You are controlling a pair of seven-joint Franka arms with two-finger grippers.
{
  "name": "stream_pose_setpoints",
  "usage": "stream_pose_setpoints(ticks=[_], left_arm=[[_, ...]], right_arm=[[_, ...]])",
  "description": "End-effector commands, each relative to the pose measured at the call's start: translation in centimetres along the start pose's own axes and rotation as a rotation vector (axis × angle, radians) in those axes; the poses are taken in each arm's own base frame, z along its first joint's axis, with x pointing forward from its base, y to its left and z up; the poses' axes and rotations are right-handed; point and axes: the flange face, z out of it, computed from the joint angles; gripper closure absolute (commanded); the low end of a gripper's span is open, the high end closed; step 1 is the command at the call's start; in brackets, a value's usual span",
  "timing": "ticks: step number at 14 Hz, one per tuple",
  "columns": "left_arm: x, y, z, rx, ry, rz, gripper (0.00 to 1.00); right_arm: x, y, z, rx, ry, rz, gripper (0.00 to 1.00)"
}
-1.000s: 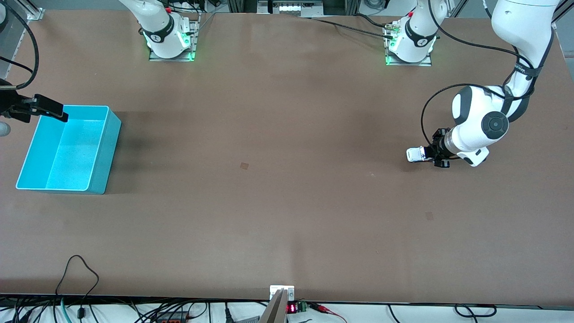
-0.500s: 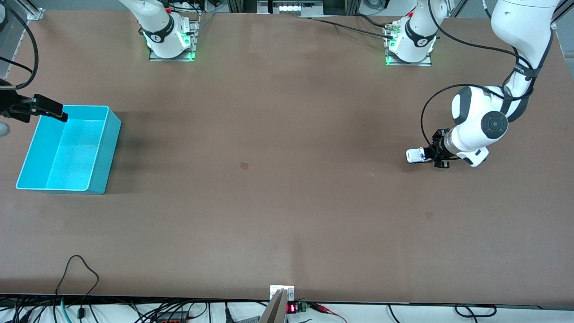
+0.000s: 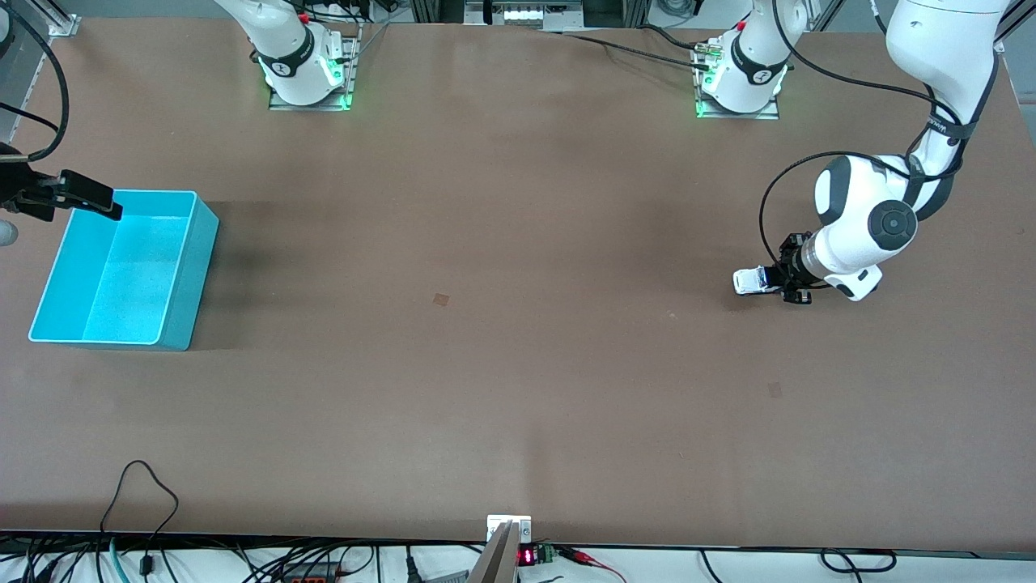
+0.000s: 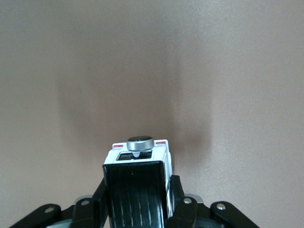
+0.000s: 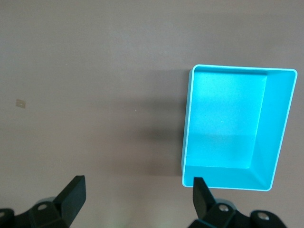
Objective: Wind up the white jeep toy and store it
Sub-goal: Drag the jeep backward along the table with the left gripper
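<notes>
Your left gripper (image 3: pixel 775 279) is clamped on the tiny boxy white jeep toy (image 3: pixel 751 279) low at the table's left-arm end, so judge this the winding step. Next, drag it backward, then carry it to the empty cyan plastic bin (image 3: pixel 180 279), where your right gripper (image 5: pixel 137 192) waits, jaws wide.

The tiny boxy white jeep toy (image 3: pixel 751 280) sits toward the left arm's end of the brown table (image 3: pixel 518 340), clamped between the left gripper (image 3: pixel 783 279) fingers, apparently on the surface. The open-topped cyan plastic bin (image 3: pixel 184 275) stands well apart at the right arm's end, with the right gripper (image 5: pixel 137 194) spread wide above its rim.
</notes>
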Motion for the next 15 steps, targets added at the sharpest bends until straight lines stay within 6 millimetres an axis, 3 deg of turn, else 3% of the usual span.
stream_pose_setpoints(ticks=[1, 9, 15], left_arm=[[0.0, -0.3, 0.8, -0.035, 0.005, -0.007, 0.71], [1.2, -0.3, 1.2, -0.03, 0.002, -0.021, 0.73], [3.5, -0.5, 2.0, -0.018, 0.019, -0.023, 0.74]], right_arm=[[-0.2, 0.3, -0.1, -0.005, -0.004, -0.015, 0.0], [-0.2, 0.3, -0.1, -0.005, -0.004, -0.015, 0.0], [-0.2, 0.3, -0.1, -0.005, -0.004, -0.015, 0.0]])
